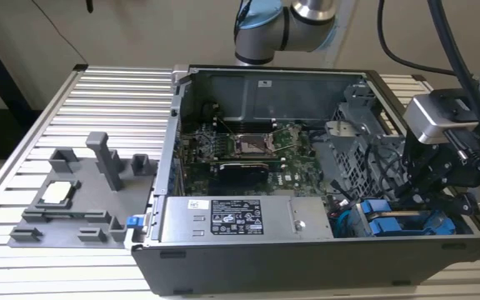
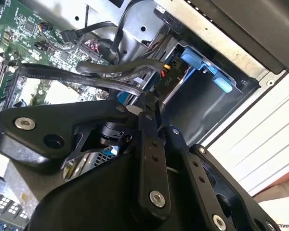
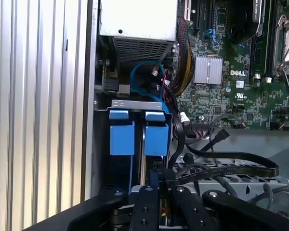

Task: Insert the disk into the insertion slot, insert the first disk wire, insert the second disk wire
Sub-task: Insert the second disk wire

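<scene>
In the first wrist view two blue-framed drives sit side by side in the grey drive cage. The disk is the one in line with my gripper, seated in its insertion slot; the other drive is beside it. In the second wrist view my gripper has its fingers together on the plug of a black disk wire, right at the drive's end. In the exterior view my gripper reaches down into the case over the blue carriers.
The open computer case lies on a slatted table. A grey power-supply box sits beside the cage, with the motherboard behind. Loose black cables loop near my fingers. A grey fixture plate lies at the exterior view's left.
</scene>
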`<state>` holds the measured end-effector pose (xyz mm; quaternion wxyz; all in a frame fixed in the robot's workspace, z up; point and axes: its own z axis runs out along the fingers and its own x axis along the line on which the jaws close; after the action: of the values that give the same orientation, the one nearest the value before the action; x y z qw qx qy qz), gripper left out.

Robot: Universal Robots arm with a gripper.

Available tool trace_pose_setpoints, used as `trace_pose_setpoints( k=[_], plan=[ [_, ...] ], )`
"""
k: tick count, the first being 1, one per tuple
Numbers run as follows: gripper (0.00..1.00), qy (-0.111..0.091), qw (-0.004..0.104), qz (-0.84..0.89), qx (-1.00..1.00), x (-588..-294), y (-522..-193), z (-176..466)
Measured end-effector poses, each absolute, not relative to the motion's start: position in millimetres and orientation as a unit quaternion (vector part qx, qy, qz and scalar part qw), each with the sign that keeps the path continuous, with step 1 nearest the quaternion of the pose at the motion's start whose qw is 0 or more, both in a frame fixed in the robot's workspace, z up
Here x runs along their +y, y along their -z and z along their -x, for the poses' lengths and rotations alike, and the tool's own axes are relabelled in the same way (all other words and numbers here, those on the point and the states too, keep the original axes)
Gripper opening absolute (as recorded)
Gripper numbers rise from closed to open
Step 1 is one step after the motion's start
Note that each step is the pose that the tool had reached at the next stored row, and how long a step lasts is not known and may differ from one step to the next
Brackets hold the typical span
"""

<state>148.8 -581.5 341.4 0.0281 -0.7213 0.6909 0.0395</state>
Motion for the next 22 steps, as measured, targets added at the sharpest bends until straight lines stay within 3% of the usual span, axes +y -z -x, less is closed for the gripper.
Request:
trace_pose_setpoints(
  k=[8,22],
  plan=[
    [0.16,-0.043,0.033,0.721,0.691,-582.1,-338.2,-149.0],
    [0.16,-0.042,0.033,0.716,0.696,-582.3,-336.3,-149.0]
  ],
)
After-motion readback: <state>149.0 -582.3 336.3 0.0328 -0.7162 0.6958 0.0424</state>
